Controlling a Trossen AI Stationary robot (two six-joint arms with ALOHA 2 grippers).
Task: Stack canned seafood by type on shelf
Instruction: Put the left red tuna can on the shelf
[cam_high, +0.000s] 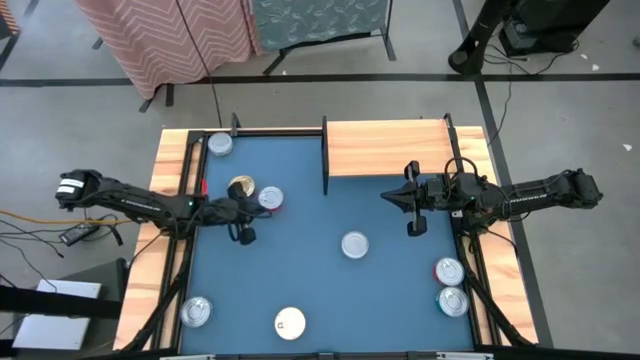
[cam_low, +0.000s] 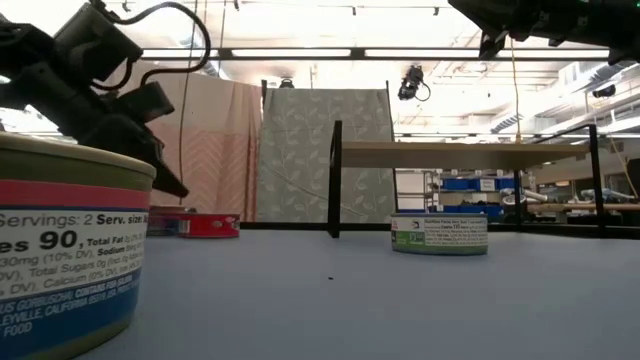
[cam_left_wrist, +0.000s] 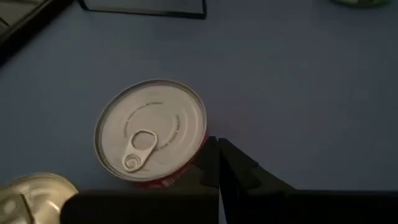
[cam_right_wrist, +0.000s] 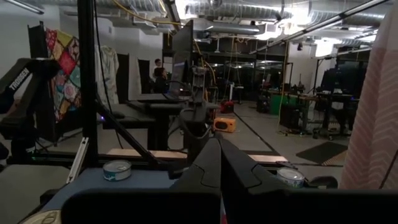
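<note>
Your left gripper (cam_high: 243, 234), jaws shut and empty, sits just beside the red-sided tin (cam_high: 270, 198); descending shut could shove it into the gold tin (cam_high: 241, 187). Your right gripper (cam_high: 415, 226), jaws likewise shut, hovers before the empty shelf (cam_high: 390, 147). You have eight tins scattered on the desk (cam_high: 380, 300), one shelf.

Both arms are dark, nearly black, built of slim jointed segments with bulkier housings at the joints. The left arm (cam_high: 140, 198) carries a white marking at its outer end and a tiny green light midway. Thin black cables loop above the right arm (cam_high: 520, 195) near its wrist. Each end effector has two tapered, matte black fingers (cam_left_wrist: 239, 171).
</note>
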